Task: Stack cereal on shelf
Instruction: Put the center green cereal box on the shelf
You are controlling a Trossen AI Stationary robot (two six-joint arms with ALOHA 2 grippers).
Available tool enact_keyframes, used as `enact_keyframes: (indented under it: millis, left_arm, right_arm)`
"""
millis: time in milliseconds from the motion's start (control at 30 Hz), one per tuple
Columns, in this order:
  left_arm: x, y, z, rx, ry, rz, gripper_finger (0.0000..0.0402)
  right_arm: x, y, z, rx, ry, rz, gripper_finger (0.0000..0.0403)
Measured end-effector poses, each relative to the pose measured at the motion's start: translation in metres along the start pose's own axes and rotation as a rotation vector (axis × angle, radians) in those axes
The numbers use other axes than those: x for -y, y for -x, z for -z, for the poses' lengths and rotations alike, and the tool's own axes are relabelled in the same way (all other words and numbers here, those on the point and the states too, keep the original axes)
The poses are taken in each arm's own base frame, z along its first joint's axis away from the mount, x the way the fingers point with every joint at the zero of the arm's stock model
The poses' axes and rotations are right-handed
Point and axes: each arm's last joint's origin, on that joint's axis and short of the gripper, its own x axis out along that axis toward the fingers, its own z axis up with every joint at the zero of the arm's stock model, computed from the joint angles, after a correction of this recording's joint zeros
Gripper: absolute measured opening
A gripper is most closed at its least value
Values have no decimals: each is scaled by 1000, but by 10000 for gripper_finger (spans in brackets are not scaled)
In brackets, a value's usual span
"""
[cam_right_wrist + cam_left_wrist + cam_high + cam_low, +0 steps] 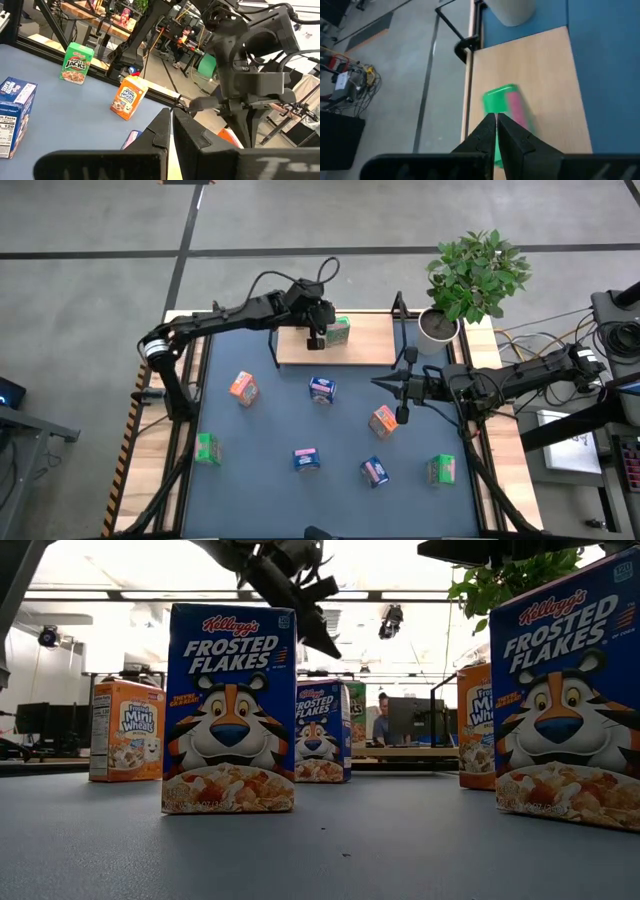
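I see one green cereal box [340, 331] standing on the shelf [372, 346] at the table's far side. My left gripper [316, 340], fingers clenched empty, hovers just beside it. My right gripper [385, 384] is clenched mid-table.

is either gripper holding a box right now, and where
Neither. The left gripper is shut, empty, above the small green cereal box on the light-wood shelf; right gripper shut, empty.

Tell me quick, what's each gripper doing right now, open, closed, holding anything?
Left gripper: closed, empty, over the shelf by the green cereal box.
Right gripper: closed, empty, above the table's middle.
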Motion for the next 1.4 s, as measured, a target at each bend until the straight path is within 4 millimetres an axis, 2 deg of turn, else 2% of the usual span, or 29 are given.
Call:
enact_keyframes:
  millis: [133, 200, 433, 800, 1033, 1167, 1400]
  left_arm:
    - [8, -3, 10, 30, 1, 216, 1]
    - [13, -5, 15, 1, -7, 250, 1]
    - [13, -8, 23, -73, -11, 198, 0]
    - [12, -32, 33, -138, -3, 123, 0]
    - [11, -32, 29, -94, 17, 124, 0]
    - [10, -26, 16, 8, 13, 175, 0]
    - [-5, -26, 12, 88, 16, 87, 0]
  right_arm:
    - [1, 0, 0, -11, 0, 20, 11]
    - [0, 0, 1, -16, -1, 22, 11]
    - [0, 0, 1, -17, 1, 21, 11]
    - [1, 0, 1, -16, -1, 22, 11]
    - [1, 0, 1, -16, -1, 22, 11]
    - [1, 0, 1, -16, 0, 22, 11]
    - [1, 0, 1, -17, 0, 23, 11]
